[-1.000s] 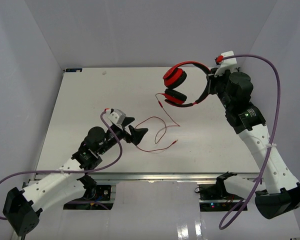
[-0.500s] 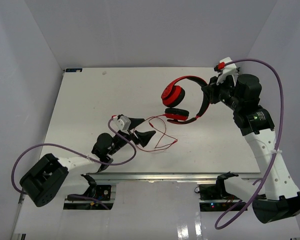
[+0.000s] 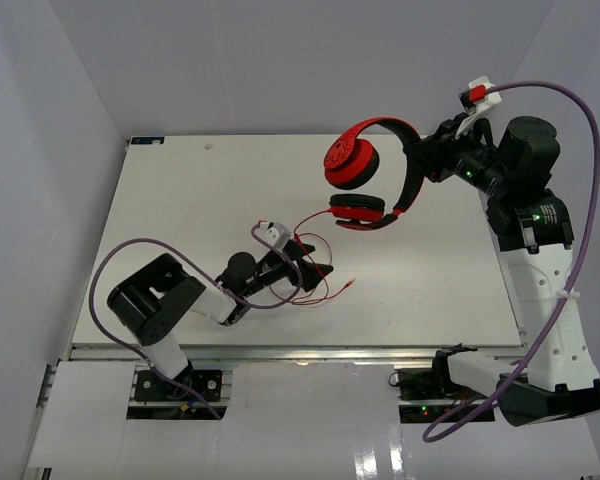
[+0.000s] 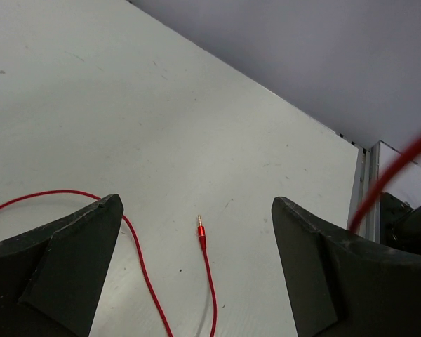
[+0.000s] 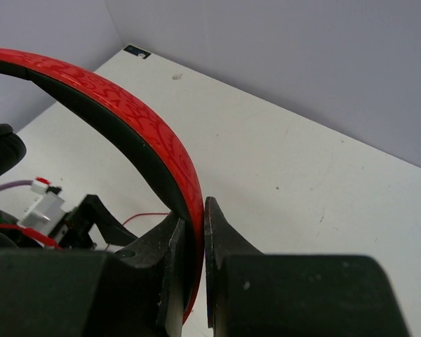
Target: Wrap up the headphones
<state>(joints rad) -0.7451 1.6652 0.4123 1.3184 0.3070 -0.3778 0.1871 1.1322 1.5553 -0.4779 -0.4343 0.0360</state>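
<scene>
Your right jaws clamp the band of the red over-ear headphones (image 3: 352, 160), holding them above the white bench (image 3: 180, 190) so the thin red cord (image 4: 63, 191) trails free. Your left jaws stand wide near its small plug (image 4: 201, 233), seemingly to gather it.

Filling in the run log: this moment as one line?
right gripper: shut on headphones by headband, aloft | left gripper: open, low over table | plug: on table beyond and below its fingers

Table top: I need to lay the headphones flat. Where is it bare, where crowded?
Bare: the far-left stretch of table beyond the left gripper, and the near-right part between plug and right arm. Crowded: the middle, where the open left gripper hangs over the cord, near the headphones in the right gripper.
</scene>
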